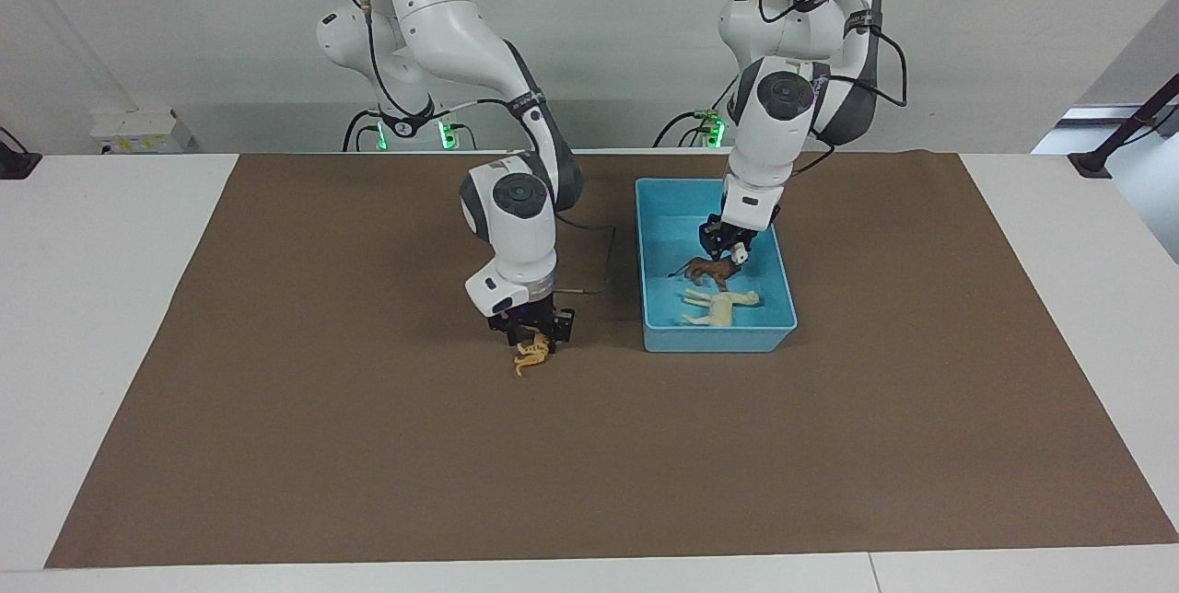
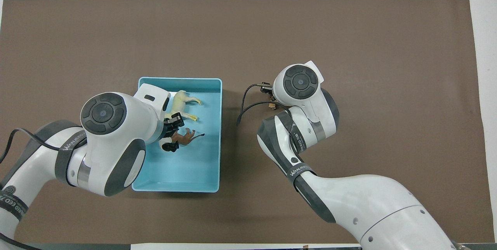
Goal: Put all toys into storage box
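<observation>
The light blue storage box (image 1: 718, 335) stands mid-table, with the brown lion (image 1: 714, 271) and the cream-yellow horse (image 1: 723, 306) lying in it. My left gripper (image 1: 728, 248) is over the box, just above the lion, opening to let go of the black-and-white panda (image 1: 739, 253). In the overhead view the panda (image 2: 169, 147) covers the lion's head (image 2: 184, 136), near the horse (image 2: 180, 104). The orange tiger (image 1: 532, 355) lies on the mat beside the box, toward the right arm's end. My right gripper (image 1: 534, 333) is open, low over the tiger, with a finger at each side. In the overhead view its wrist hides most of the tiger (image 2: 271, 105).
A brown mat (image 1: 322, 446) covers the table. A thin black cable (image 1: 599, 261) loops from the right wrist toward the box. The box floor (image 2: 186, 168) nearer to the robots is bare.
</observation>
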